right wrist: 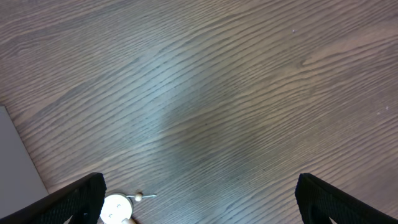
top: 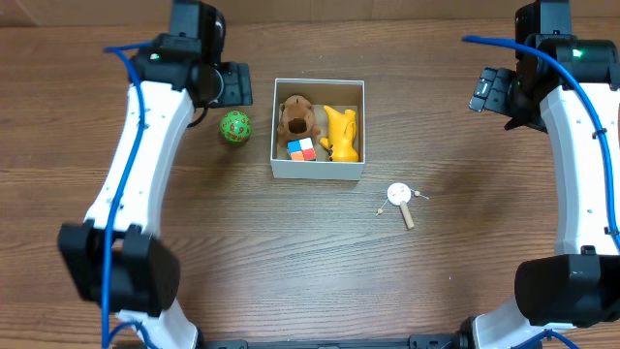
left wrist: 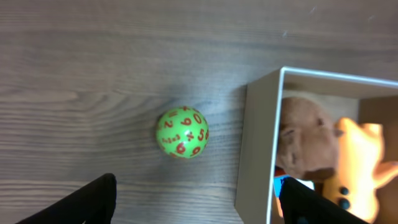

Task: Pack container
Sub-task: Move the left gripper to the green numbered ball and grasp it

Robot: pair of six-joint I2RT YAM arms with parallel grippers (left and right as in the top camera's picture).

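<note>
The container (top: 319, 170) is a white-walled box at the table's middle. It holds a brown plush animal (top: 296, 117), a yellow toy (top: 341, 133) and a small colour cube (top: 301, 148). A green ball with red numbers (top: 233, 127) lies on the table left of the box and shows in the left wrist view (left wrist: 181, 132). A small white rattle drum with a wooden handle (top: 399, 197) lies right of and in front of the box, also in the right wrist view (right wrist: 115, 208). My left gripper (left wrist: 199, 202) is open and empty, above the ball and the box's left wall (left wrist: 258, 143). My right gripper (right wrist: 199, 199) is open and empty over bare table.
The wooden table (top: 291, 262) spreads around the box. Both arms' bases stand at the near corners, left (top: 116, 271) and right (top: 572, 281).
</note>
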